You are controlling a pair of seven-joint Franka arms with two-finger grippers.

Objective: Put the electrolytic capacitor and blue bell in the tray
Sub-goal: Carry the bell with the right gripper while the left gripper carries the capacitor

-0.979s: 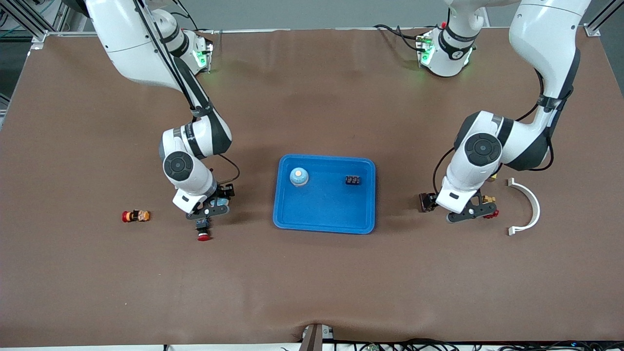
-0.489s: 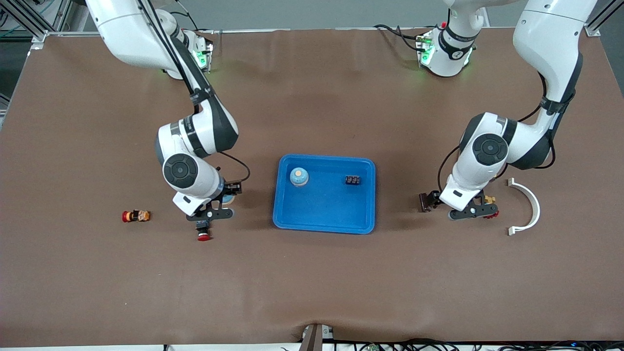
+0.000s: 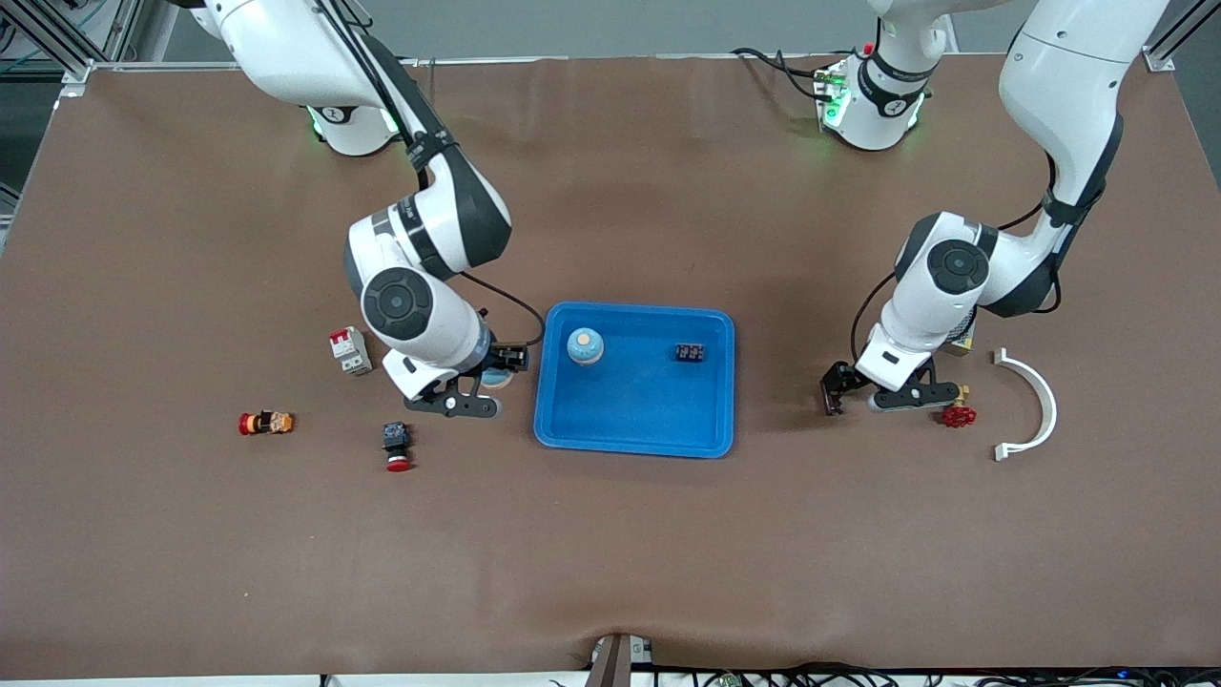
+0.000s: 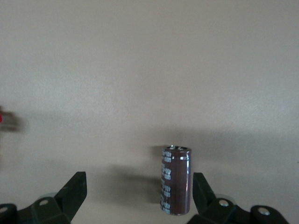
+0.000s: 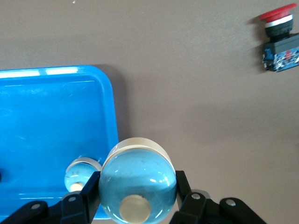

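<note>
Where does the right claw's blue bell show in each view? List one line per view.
Front view: blue bell in the right claw, just off the tray's rim toward the right arm's end.
Right wrist view: blue bell between the claw's fingers, at the tray's edge.
Left wrist view: not in it.
Shared landmark: the tray.

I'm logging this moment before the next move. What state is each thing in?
Right tool: shut on blue bell, beside the tray's rim.
Left tool: open, capacitor lying on the table between its fingers, not gripped.
Tray: holds a second bell and a small black part.
Red button: lying on the table.
Breaker: on the table.
</note>
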